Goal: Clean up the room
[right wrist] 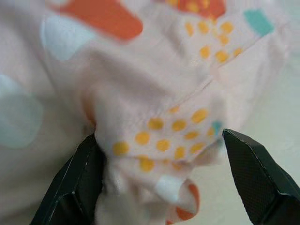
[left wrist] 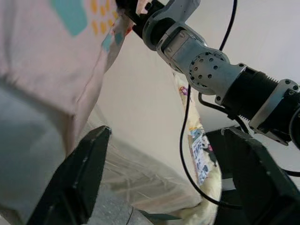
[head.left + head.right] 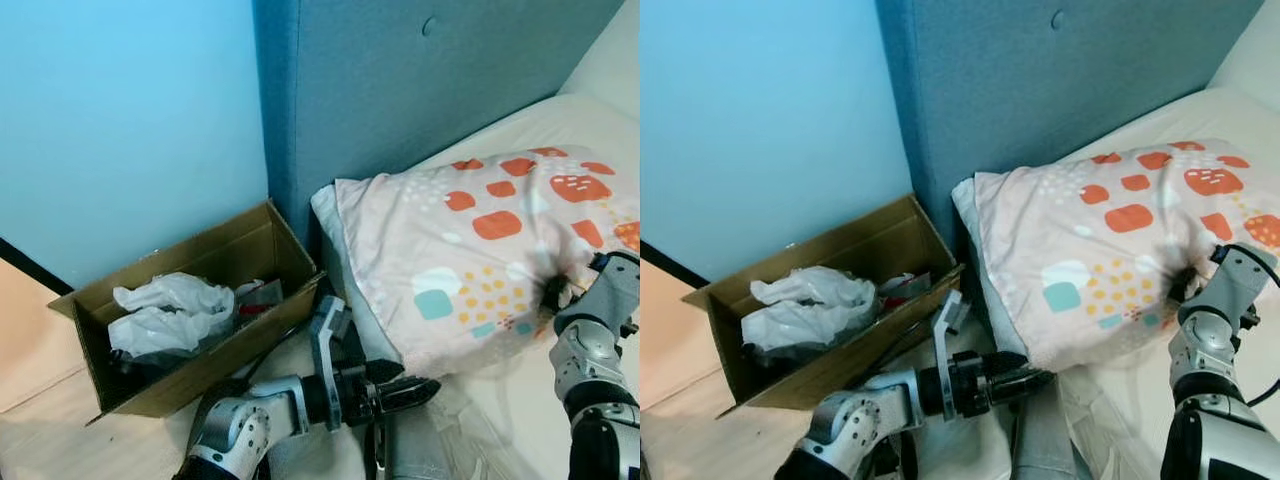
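A pale pink pillow (image 3: 480,250) with orange and teal patches lies on the bed against the blue headboard (image 3: 400,90). My right gripper (image 3: 553,293) is open at the pillow's near right edge, and the fabric puckers there. In the right wrist view the bunched pillow cloth (image 1: 159,122) sits between the two black fingers (image 1: 84,183). My left gripper (image 3: 415,390) is open and holds nothing, low in front of the pillow's near left corner, beside the mattress corner. The left wrist view looks past its spread fingers (image 2: 79,173) to the right arm (image 2: 206,70) at the pillow's edge.
An open cardboard box (image 3: 250,250) stands on the floor to the left of the bed, against the light blue wall (image 3: 120,120). It holds crumpled white plastic (image 3: 170,305) and other rubbish. The white mattress (image 3: 560,115) runs away to the right. A wooden floor (image 3: 30,410) lies at the lower left.
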